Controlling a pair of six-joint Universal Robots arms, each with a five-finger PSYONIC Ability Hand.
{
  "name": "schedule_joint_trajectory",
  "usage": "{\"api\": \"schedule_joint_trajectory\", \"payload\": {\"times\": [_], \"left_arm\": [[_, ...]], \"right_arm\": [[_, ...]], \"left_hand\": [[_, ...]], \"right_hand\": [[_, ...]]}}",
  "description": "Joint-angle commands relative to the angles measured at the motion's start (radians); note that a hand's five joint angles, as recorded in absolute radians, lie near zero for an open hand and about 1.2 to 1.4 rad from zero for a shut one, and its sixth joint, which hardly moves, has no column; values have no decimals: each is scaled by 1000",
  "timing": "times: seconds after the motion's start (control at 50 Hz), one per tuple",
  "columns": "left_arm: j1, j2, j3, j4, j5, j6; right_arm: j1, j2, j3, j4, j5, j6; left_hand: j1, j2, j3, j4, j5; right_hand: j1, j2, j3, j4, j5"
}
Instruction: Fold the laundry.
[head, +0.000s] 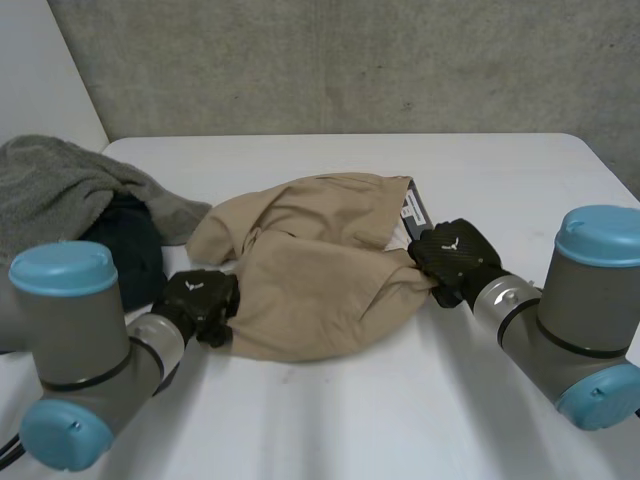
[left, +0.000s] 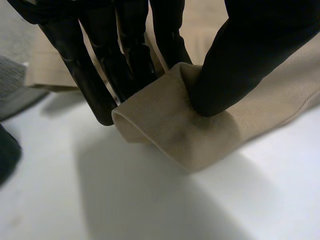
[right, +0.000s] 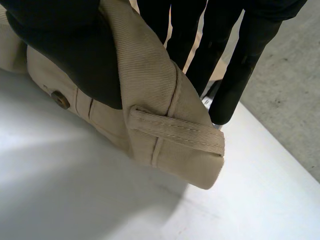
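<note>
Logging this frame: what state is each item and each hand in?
beige trousers: bunched on the table, not yet folded flat.
left hand: shut, pinching a hemmed edge of the trousers between thumb and fingers.
right hand: shut, pinching the trousers at a belt loop.
grey towel: crumpled heap, untouched.
dark garment: bunched, partly under the towel.

no legible text, white emblem on right hand, tag on dark object behind tan garment unreadable
</note>
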Motion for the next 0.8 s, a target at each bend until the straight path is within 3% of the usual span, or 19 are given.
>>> {"api": "schedule_joint_trajectory", "payload": {"times": [0.02, 0.12, 0.22, 0.34, 0.46, 0.56, 0.64, 0.74, 0.8], "left_arm": [[17, 181, 110, -128, -49, 1], [54, 430, 207, -153, 32, -13], [71, 493, 326, -226, 124, -23], [91, 392, 449, -397, 123, -3], [55, 179, 471, -461, 118, 56], [25, -3, 557, -356, 81, 133], [17, -102, 730, -186, 6, 164], [9, -108, 902, 87, -23, 132], [0, -56, 920, 281, -34, 86]], "right_arm": [[-15, -164, -57, 147, -2, -42], [-53, -295, -186, 308, -10, -65], [-81, -337, -341, 500, -13, -71], [-108, -308, -443, 733, -49, -143], [-81, -219, -403, 741, -68, -187], [-38, -75, -409, 602, -27, -136], [-10, 19, -469, 380, 75, -32], [-10, 21, -516, -87, 208, 143], [-16, -5, -495, -300, 221, 215]], "left_hand": [[252, 204, 212, 201, 232], [252, 204, 212, 201, 232], [252, 204, 212, 201, 232], [252, 204, 212, 201, 232], [252, 204, 212, 201, 232], [252, 204, 212, 201, 232], [252, 204, 212, 201, 232], [252, 204, 212, 201, 232], [252, 204, 212, 201, 232]], "right_hand": [[289, 221, 224, 209, 239], [289, 221, 224, 209, 239], [289, 221, 224, 209, 239], [289, 221, 224, 209, 239], [289, 221, 224, 209, 239], [289, 221, 224, 209, 239], [289, 221, 224, 209, 239], [289, 221, 224, 209, 239], [289, 221, 224, 209, 239]]}}
